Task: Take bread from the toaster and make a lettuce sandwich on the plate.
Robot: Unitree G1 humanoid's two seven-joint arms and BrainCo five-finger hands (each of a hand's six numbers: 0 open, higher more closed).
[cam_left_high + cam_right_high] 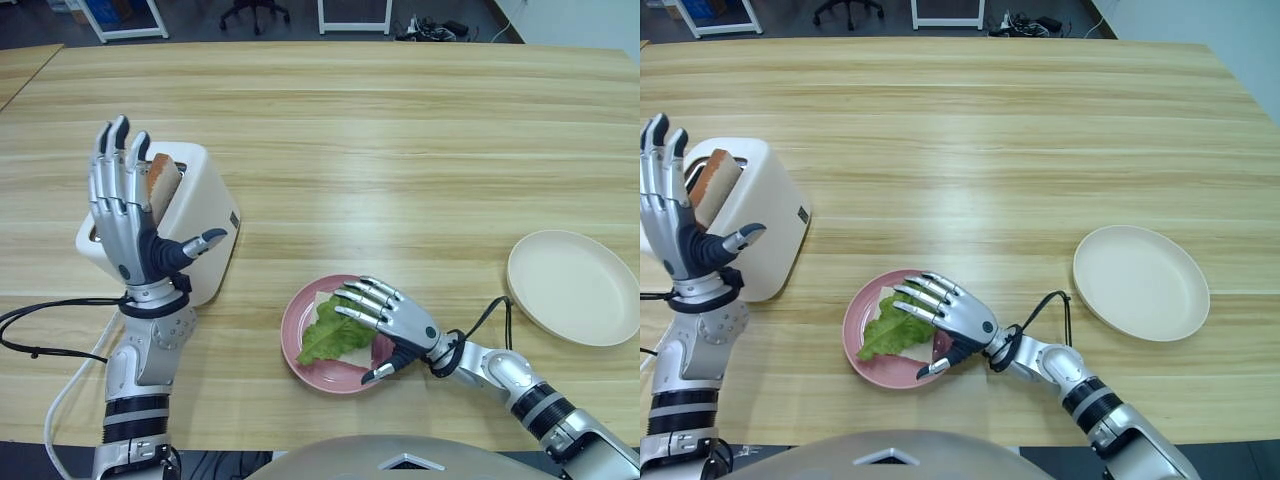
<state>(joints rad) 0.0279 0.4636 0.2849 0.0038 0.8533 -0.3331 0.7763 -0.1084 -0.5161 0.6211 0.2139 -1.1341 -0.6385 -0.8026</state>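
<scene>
Over pink plate [291, 326] rim, right hand [395, 318]

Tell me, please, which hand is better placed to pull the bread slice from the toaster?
Left. The left hand stands open right beside the bread slice sticking out of the toaster; the right hand is over the lettuce on the pink plate.
</scene>
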